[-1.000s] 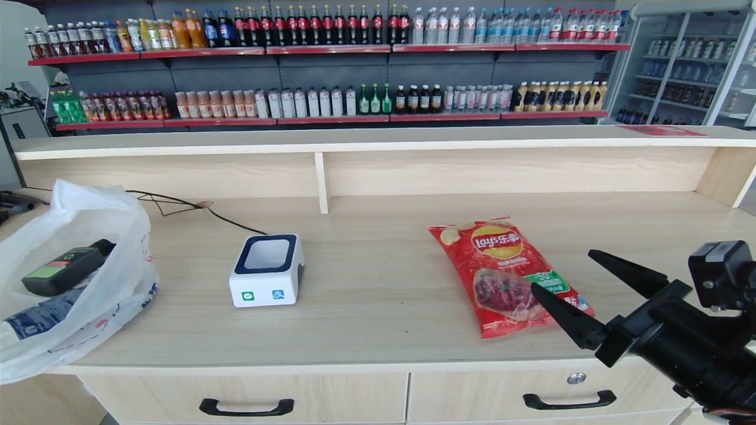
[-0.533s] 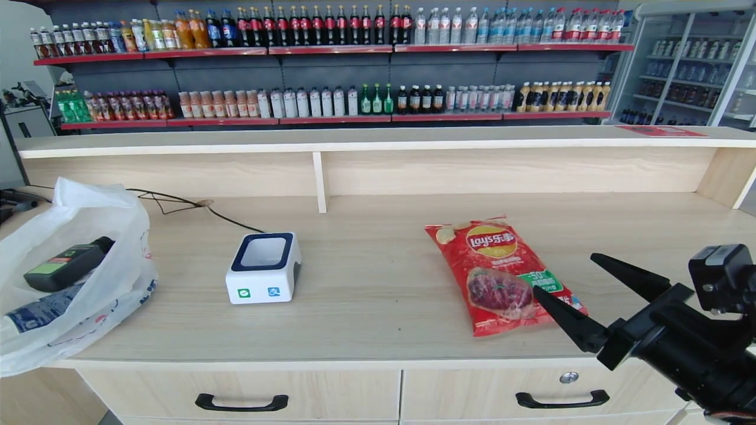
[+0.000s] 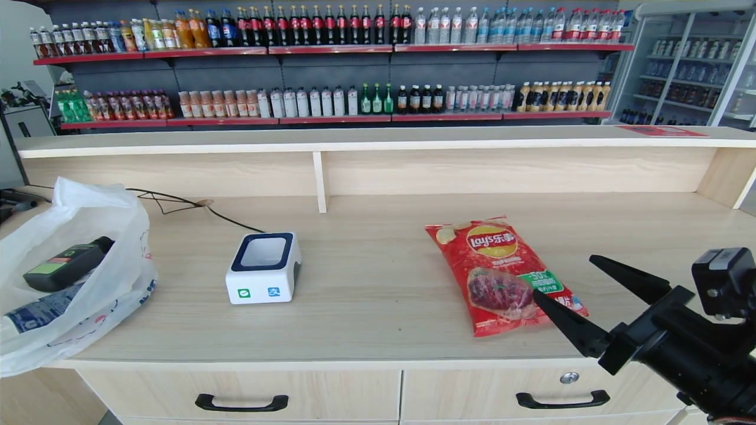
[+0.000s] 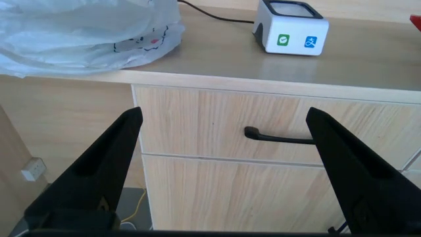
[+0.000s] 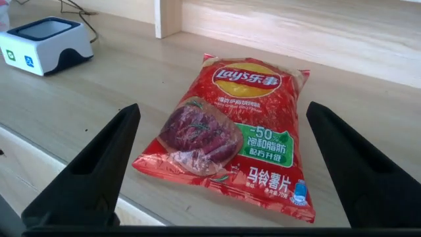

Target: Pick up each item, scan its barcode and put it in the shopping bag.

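1. The black right gripper (image 3: 562,275) has hardly moved. Its fingers are spread wide.
2. The shiny red chip bag (image 3: 499,274) lies flat on the pale wooden counter (image 3: 378,307), just ahead of it.
3. Not grabbed yet; I think grabbing comes next.

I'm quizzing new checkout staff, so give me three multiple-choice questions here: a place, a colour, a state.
1. Where does the scanner stand?
A) between the shopping bag and the chip bag
B) inside the shopping bag
C) on the floor

2. What colour is the chip bag?
A) blue
B) red
C) green

3. How is the right gripper?
A) shut on the chip bag
B) shut on the scanner
C) open, empty

Answers: 1 A, the two bags flank it; 2 B, its wrapper is mostly red; 3 C, it is spread wide, gripping nothing.
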You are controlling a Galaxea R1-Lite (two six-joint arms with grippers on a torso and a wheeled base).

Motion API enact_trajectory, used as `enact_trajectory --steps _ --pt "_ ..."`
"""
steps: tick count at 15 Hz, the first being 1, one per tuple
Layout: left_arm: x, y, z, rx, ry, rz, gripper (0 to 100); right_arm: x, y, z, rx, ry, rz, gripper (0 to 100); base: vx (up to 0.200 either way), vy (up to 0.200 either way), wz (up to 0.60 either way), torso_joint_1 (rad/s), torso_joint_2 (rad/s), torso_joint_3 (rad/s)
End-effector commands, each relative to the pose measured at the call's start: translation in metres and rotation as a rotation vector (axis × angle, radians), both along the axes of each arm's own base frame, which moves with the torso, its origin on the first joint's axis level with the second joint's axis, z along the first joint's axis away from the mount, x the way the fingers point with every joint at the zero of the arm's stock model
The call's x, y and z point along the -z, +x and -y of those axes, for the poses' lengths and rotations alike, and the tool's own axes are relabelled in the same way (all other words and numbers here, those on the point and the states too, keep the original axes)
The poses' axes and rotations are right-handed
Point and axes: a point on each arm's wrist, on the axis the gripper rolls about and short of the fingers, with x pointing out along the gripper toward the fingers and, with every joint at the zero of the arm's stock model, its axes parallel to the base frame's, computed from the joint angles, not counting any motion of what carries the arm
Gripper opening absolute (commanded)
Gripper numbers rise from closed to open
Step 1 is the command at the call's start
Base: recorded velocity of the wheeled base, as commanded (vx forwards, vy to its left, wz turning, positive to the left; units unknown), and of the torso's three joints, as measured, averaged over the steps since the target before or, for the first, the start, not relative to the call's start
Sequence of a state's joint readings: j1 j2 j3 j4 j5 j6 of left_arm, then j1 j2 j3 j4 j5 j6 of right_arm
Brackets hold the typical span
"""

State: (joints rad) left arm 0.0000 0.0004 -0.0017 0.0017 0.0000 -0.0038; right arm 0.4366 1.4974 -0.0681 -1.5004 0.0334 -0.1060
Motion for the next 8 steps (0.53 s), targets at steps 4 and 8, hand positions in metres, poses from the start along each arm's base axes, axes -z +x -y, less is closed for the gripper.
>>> enact_trajectory --steps 4,8 --pt "0.0 0.0 0.0 0.0 -0.001 0.0 100 -0.031 0.023 -0.009 -0.014 0.188 0.044 100 0.0 0.0 0.0 0.0 0.0 0.0" --pt "0.0 0.0 0.0 0.0 -0.001 0.0 100 -0.037 0.041 -0.02 -0.025 0.169 -0.027 100 0.0 0.0 0.0 0.0 0.0 0.0"
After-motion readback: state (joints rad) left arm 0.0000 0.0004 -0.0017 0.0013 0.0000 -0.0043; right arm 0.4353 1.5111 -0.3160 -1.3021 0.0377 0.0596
